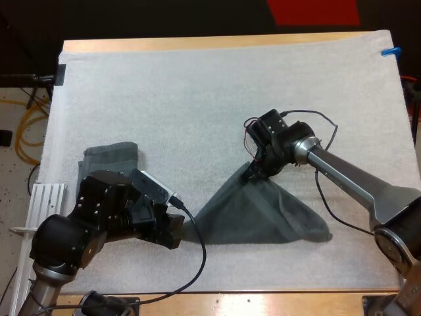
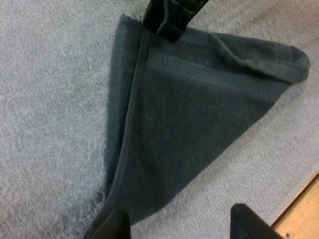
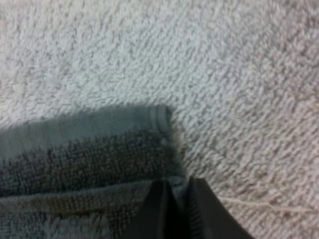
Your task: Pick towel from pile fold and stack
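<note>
A dark grey-green towel lies on the white mat as a rough triangle, pulled up to a peak at its far corner. My right gripper is shut on that corner; in the right wrist view its fingers pinch the towel's hem. My left gripper is high above the towel's left corner, open. Its fingers stand wide apart, one over the towel tip. The right gripper holds the far corner there. A folded towel lies behind my left arm.
A ribbed metal rail sits off the mat's left side beside my left arm. The wooden table edge runs close in front of the towel, seen also as a wood strip. The white mat stretches beyond.
</note>
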Controlling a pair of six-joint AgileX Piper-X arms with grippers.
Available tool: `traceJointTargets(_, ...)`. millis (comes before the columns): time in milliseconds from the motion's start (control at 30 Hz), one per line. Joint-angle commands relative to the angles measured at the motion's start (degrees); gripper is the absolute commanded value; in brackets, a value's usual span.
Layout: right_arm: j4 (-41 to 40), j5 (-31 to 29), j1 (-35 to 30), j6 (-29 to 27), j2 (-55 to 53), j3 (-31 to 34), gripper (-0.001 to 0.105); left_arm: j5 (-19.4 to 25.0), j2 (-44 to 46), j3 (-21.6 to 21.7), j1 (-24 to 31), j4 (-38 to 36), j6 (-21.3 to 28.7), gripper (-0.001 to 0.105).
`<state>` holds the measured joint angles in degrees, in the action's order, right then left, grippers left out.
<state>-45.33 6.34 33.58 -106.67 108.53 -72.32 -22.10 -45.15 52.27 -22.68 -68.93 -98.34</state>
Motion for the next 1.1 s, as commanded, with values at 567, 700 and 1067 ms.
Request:
traceJointTargets(567,-10.78,-0.55,-0.07,-0.24,-10.93,-0.19,0.0,2.09,-4.47,-4.95,-0.16,3.81,-0.22,0.044)
traceJointTargets(700,-11.3,-0.55,-0.07,-0.24,-11.0,-0.11,0.0,5.07,-9.68,-6.64,-0.16,4.76,-0.64,0.044)
traceJointTargets(1067,-11.63,0.01,-0.07,-0.24,-11.0,-0.11,0.0,9.18,-29.66,-6.89,-0.16,9.0,-0.78,0.044)
